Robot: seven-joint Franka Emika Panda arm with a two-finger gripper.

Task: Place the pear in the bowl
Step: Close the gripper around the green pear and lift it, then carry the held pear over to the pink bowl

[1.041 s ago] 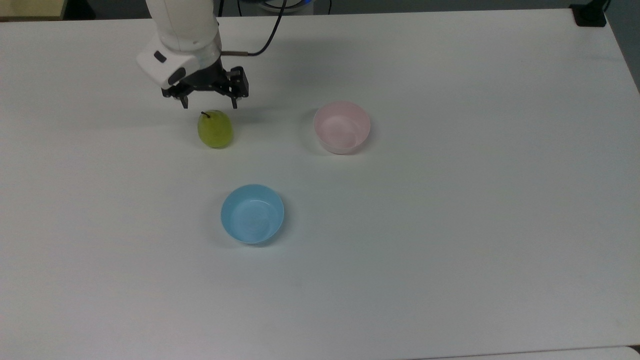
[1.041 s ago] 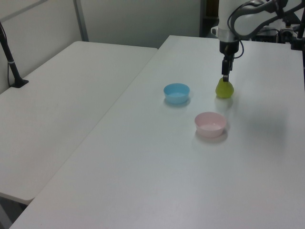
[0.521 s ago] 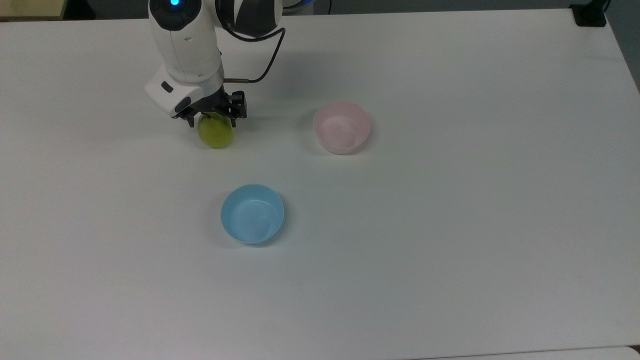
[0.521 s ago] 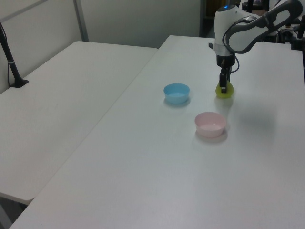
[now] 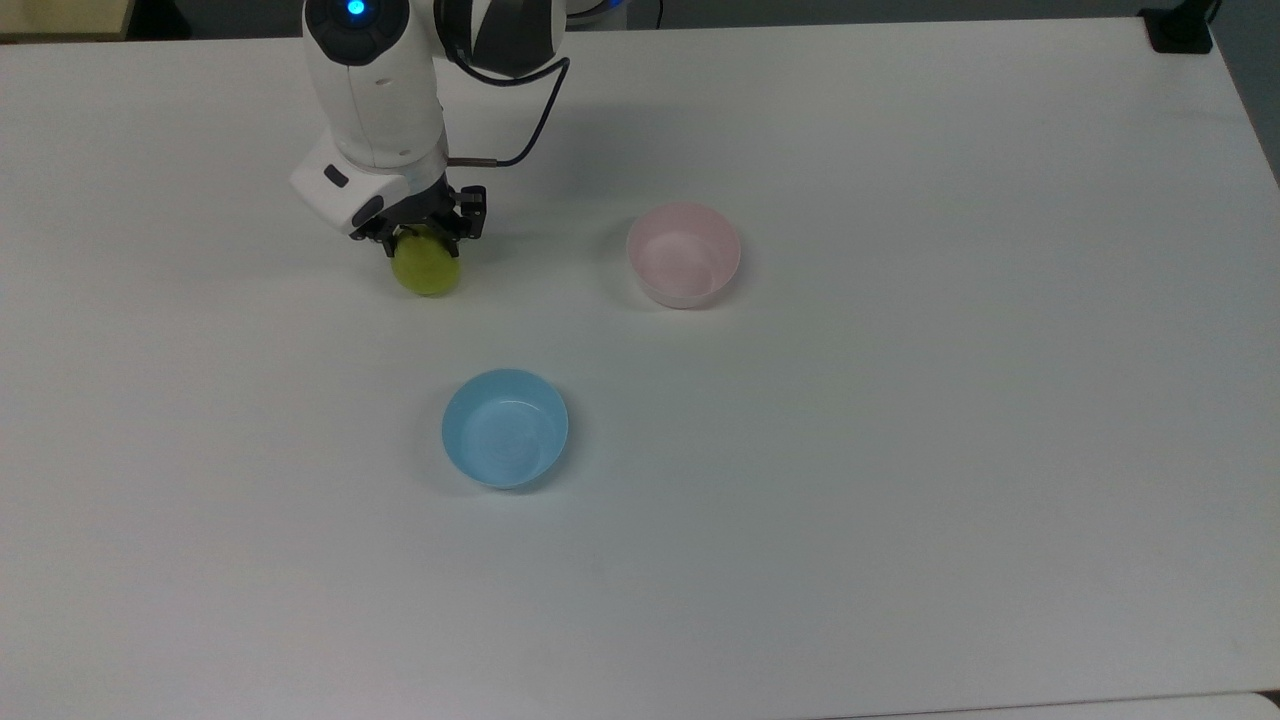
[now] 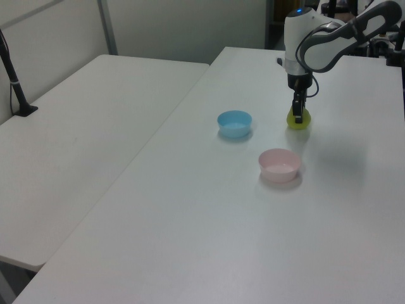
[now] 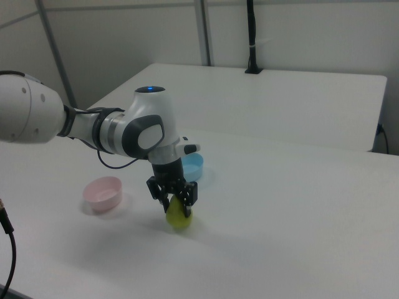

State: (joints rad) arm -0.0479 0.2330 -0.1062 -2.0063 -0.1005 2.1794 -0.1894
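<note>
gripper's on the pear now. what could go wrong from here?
1. The gripper grips the wide middle of the pear, but the rounded fruit may slip on lifting.
2. The blue bowl sits about as near as the pink bowl; the pear could go into the wrong one.
3. The pink bowl looks light; a low approach could knock its rim.

The gripper (image 5: 424, 236) covers the upper part of the pear (image 5: 427, 272) in the top view (stem hidden there), and the arm is cut off by the frame's upper edge; in the right view the picture's left edge crops it.
</note>
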